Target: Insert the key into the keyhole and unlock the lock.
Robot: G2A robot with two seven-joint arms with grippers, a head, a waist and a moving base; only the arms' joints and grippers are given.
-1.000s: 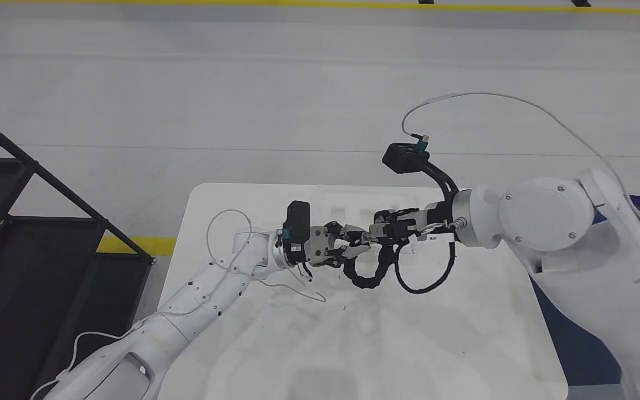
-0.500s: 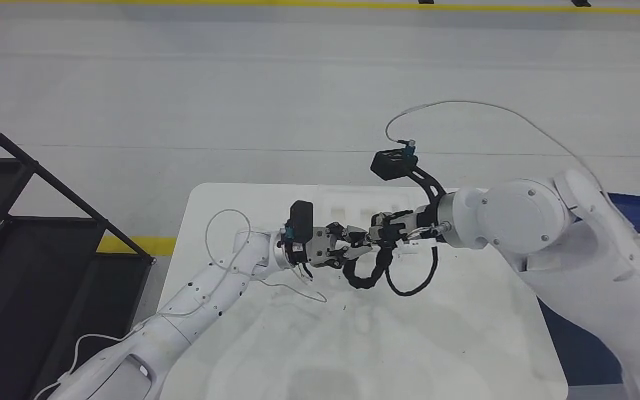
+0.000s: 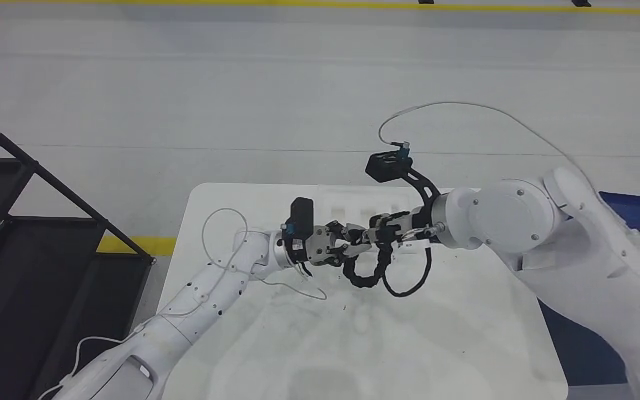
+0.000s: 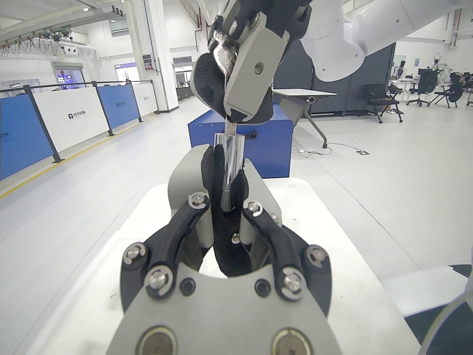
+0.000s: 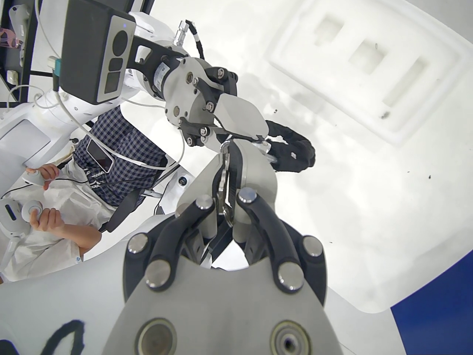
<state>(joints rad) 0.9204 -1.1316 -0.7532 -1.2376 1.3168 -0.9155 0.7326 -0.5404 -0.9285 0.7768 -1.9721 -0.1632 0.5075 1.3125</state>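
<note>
Above the white table (image 3: 480, 340) my left gripper (image 4: 223, 166) is shut on a black cable lock with a chrome cylinder (image 4: 230, 156), held upright between its pads. My right gripper (image 5: 232, 156) is shut on a metal key (image 5: 224, 186). In the left wrist view the right gripper (image 4: 227, 110) sits just above the cylinder, and the key's blade (image 4: 230, 126) enters the cylinder's end. The lock's black cable (image 3: 365, 272) loops down below both grippers. From above, the left gripper (image 3: 335, 243) and right gripper (image 3: 376, 234) meet tip to tip.
A white foam tray (image 5: 369, 64) with several rectangular pockets lies on the table beyond the grippers. A black rack (image 3: 40, 260) stands off the table's left side. A blue cabinet (image 4: 281, 149) stands past the table's right edge.
The right arm's wrist has rolled, swinging its camera to the left, while both grippers stay together at the lock. The hanging cable loop has shifted slightly.
</note>
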